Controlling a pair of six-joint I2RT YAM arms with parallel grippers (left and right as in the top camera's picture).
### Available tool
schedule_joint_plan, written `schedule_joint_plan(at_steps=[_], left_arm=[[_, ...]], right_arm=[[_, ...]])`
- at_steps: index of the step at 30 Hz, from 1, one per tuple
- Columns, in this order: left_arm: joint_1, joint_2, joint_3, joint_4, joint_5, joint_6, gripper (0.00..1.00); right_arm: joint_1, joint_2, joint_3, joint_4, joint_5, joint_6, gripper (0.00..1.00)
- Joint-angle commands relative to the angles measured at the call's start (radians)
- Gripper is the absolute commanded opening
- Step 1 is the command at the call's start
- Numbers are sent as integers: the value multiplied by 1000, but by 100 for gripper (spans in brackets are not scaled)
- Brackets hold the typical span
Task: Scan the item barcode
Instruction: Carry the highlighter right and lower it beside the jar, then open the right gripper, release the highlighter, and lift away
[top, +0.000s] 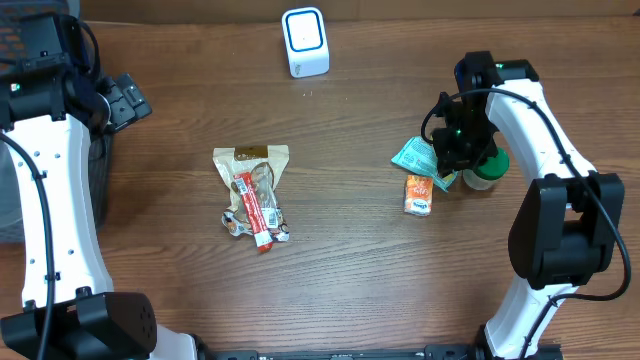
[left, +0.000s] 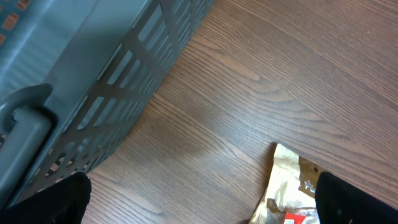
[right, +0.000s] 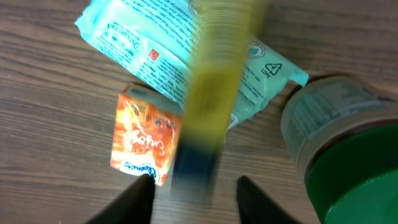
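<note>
Right gripper (right: 194, 190) stood parted around a blurred yellow-and-blue stick packet (right: 214, 93) (contact unclear), over the teal plastic pouch (right: 155, 56) at right. Left gripper (left: 208, 196) was spread wide, empty.

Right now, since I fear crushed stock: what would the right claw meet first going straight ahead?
Probably the blurred yellow-and-blue item directly ahead of the right claw, seen across the teal packet; behind it, the table. Depth is unclear from the blur.
</note>
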Motion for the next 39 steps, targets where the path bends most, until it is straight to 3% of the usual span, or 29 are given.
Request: schedule_joint_plan(at_steps=[1, 11, 13, 14, 15, 39], left_arm=[[-2, -18, 19, 2, -6, 11, 100], [-2, -18, 19, 2, -6, 11, 100], [-2, -18, 19, 2, -6, 11, 100], [-2, -18, 19, 2, -6, 11, 100], [-2, -18, 19, 2, -6, 11, 100], [-2, -18, 19, 2, -6, 11, 100]], right_arm=[[2, -9, -3, 10, -10, 5, 63], [37, -11, -3, 63, -89, 129, 61], [55, -11, -3, 79, -120, 148, 66], [61, -11, -3, 85, -124, 158, 75], [69, -10, -3, 92, -125, 166, 100], [76, -10, -3, 335, -125, 166, 100]])
